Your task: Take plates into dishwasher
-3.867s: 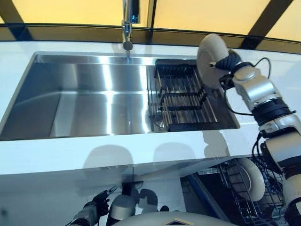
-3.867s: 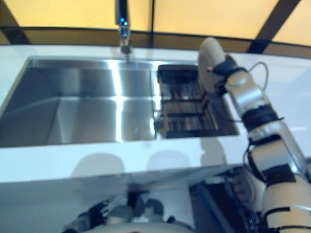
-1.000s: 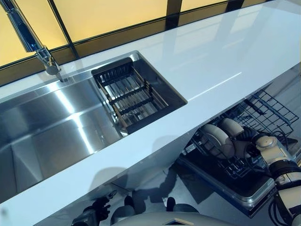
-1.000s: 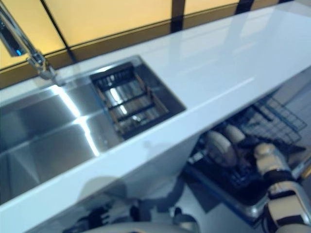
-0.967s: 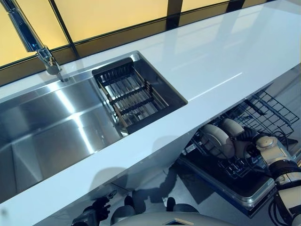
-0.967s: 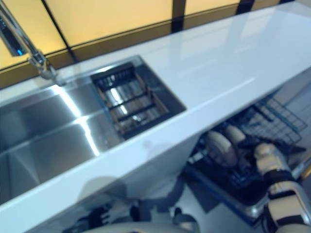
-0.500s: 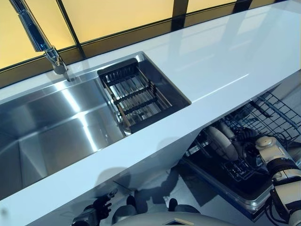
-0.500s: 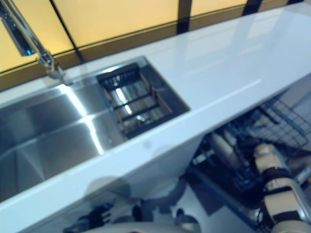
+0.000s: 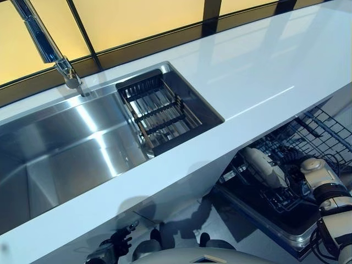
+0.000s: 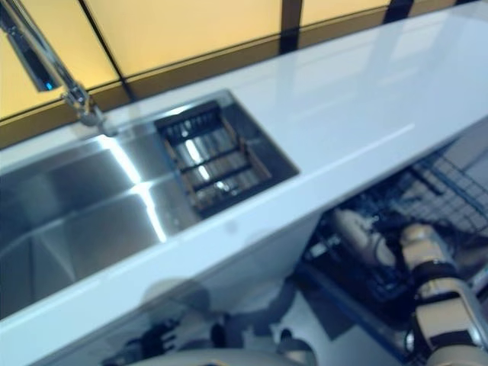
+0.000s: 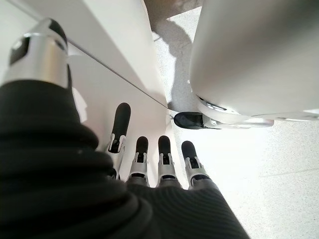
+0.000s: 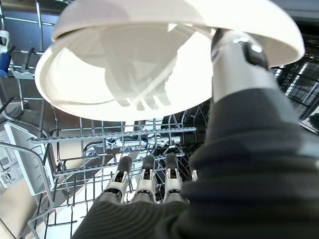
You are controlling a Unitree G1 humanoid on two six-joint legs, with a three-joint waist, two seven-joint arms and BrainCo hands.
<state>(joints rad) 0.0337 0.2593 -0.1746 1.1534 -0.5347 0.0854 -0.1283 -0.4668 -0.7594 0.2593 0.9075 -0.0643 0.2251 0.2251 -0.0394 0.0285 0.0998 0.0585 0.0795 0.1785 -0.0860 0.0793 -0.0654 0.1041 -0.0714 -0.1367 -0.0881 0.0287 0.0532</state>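
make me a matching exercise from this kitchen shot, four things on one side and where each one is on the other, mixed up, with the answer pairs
Things:
1. plates
2. drying rack
3. faucet
4. left hand

Places:
A. behind the sink, in front of the window
B. inside the sink at its right end
C. low down below the counter
D. standing on edge in the dishwasher rack

Pairs: 1-D, 2-B, 3-A, 4-C
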